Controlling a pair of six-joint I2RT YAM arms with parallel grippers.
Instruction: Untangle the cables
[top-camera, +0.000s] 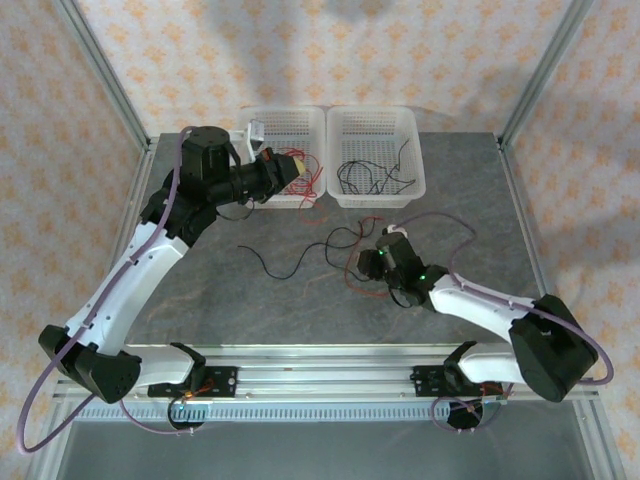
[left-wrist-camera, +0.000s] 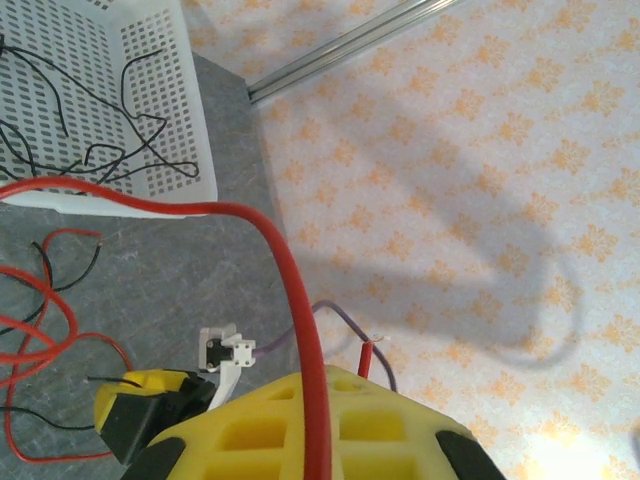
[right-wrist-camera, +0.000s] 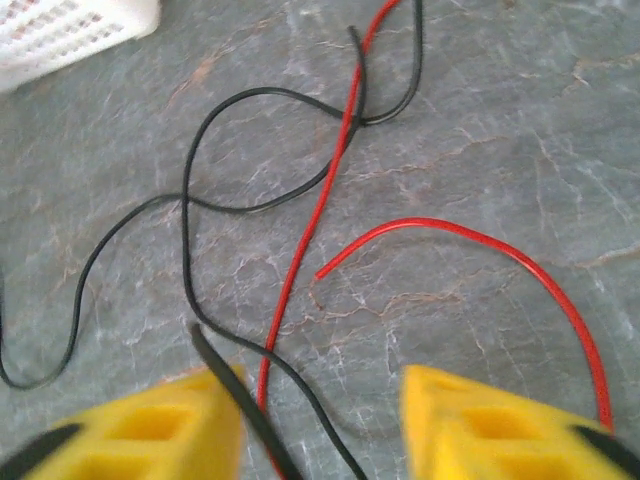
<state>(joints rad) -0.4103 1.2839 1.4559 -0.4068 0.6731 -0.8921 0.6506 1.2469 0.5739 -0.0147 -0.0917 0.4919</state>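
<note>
Closest to us, the right gripper hangs low over the middle of the table. Its jaws stand well apart, with bare tabletop showing between them, and they aren't closed on anything. On its wrist camera the two yellow fingers straddle a loose mess. A black cable loops over the grey stone and slides right past the inner edge of the left-hand finger; we honestly can't tell if it touches. A long red cable runs up the middle and crosses the black one near the top. A short red cable curves off to the right, its cut end lying free.

Further back, the left gripper reaches over the front of the left basket, with its jaws squeezed shut on a red cable. On that wrist view the cable rises out of the yellow fingers, arcs up and swings off to the left. More red loops lie under it on the tabletop.

At the far edge, just beside the left basket, sits the right basket, white and perforated. A scatter of thin black wires lies inside it.
</note>
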